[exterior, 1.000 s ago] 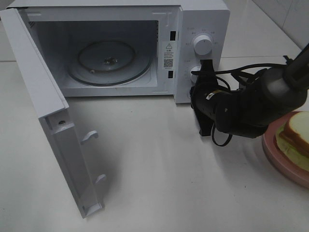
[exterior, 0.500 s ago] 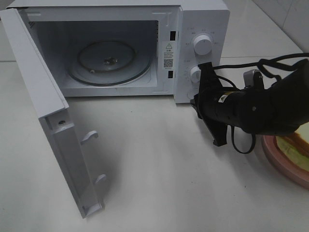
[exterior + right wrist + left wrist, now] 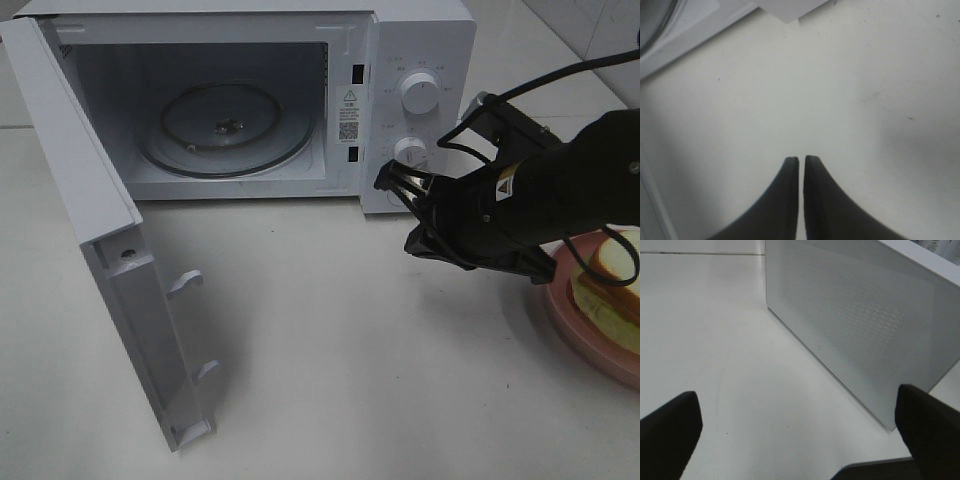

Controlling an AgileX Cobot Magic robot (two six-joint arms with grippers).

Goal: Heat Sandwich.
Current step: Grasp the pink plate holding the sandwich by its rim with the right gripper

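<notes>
Right wrist view: right gripper (image 3: 801,160) fingers almost together, empty, above desk (image 3: 850,80). Left gripper (image 3: 797,407) spread wide, empty, beside microwave door (image 3: 855,325). Sandwich (image 3: 612,272) sat on pink plate (image 3: 575,342) at desk's right edge.

The high camera looks steeply down from the front onto the open microwave (image 3: 420,40) and the white table (image 3: 330,340). The left wrist camera sits low, close beside the microwave's dotted panel. The right one faces down at the table by the microwave's front, which the high view shares.
</notes>
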